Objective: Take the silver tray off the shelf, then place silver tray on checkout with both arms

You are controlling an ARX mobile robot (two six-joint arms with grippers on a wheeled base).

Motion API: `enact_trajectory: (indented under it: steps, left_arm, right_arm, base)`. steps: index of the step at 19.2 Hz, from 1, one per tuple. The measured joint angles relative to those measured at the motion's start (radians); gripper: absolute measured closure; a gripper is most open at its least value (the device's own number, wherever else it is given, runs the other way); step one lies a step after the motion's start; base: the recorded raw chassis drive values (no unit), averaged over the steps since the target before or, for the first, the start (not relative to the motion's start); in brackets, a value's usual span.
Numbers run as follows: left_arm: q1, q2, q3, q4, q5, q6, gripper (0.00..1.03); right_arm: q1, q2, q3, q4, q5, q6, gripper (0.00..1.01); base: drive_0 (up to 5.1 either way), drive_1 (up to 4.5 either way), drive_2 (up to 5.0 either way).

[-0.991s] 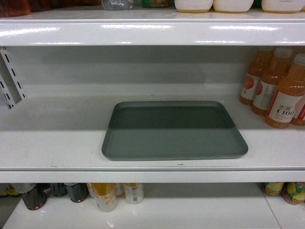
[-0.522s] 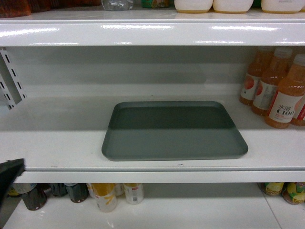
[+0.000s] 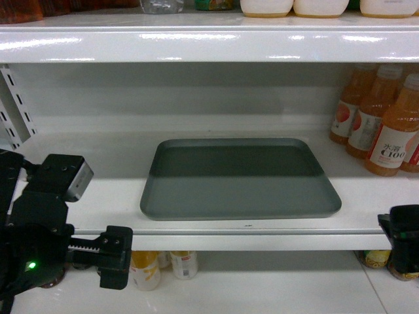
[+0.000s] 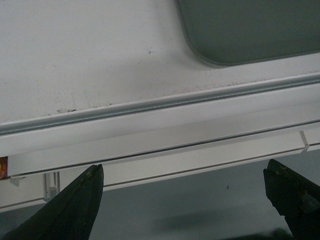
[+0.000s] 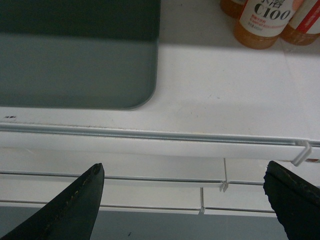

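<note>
We see the tray (image 3: pixel 239 178) lying flat on the shelf (image 3: pixel 78 176), close to its front edge and about midway along the board, its long side parallel to that edge; nothing lies in it and neither gripper touches it. Our left arm (image 3: pixel 39 229) rises at the lower left of the head view, in front of the shelf's front edge and well left of the tray, a green light showing on its black body. The left gripper (image 4: pixel 190 192) is spread wide: in its wrist view the two dark fingers (image 4: pixel 80 200) stand far apart at the bottom corners, below the shelf's front lip, with the tray's front left corner (image 4: pixel 225 35) above and to the right. Our right arm (image 3: pixel 402 239) only just enters at the lower right, level with the front edge and right of the tray. The right gripper (image 5: pixel 190 192) is likewise wide open, its fingers (image 5: pixel 80 200) below the lip and holding nothing, with the tray's front right corner (image 5: pixel 100 70) up to the left. Orange juice bottles (image 3: pixel 383 124) stand at the right end of the shelf, toward the back, well apart from the tray. More bottles and cans (image 3: pixel 157 265) sit on the board below.
</note>
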Motion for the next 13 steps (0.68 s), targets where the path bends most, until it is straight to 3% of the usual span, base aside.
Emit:
enact_trajectory:
  steps: [8,11,13]
  left_arm:
    - [0.0,0.165,0.235,-0.073,0.0,-0.027,0.05]
    - [-0.016,0.289,0.437,-0.157,-0.013,-0.039,0.05]
    - [-0.016,0.317,0.473,-0.175,-0.024,-0.042,0.05]
  right_arm:
    - [-0.055,0.224,0.277,-0.103,0.016,0.074,0.03]
    - [-0.071,0.42,0.546,-0.213,0.018,0.107,0.03]
    - [-0.064,0.464,0.617,-0.253,0.006,0.119,0.03]
  base:
    - [0.0,0.0,0.0]
    - [0.0,0.0,0.0]
    - [0.0,0.0,0.0]
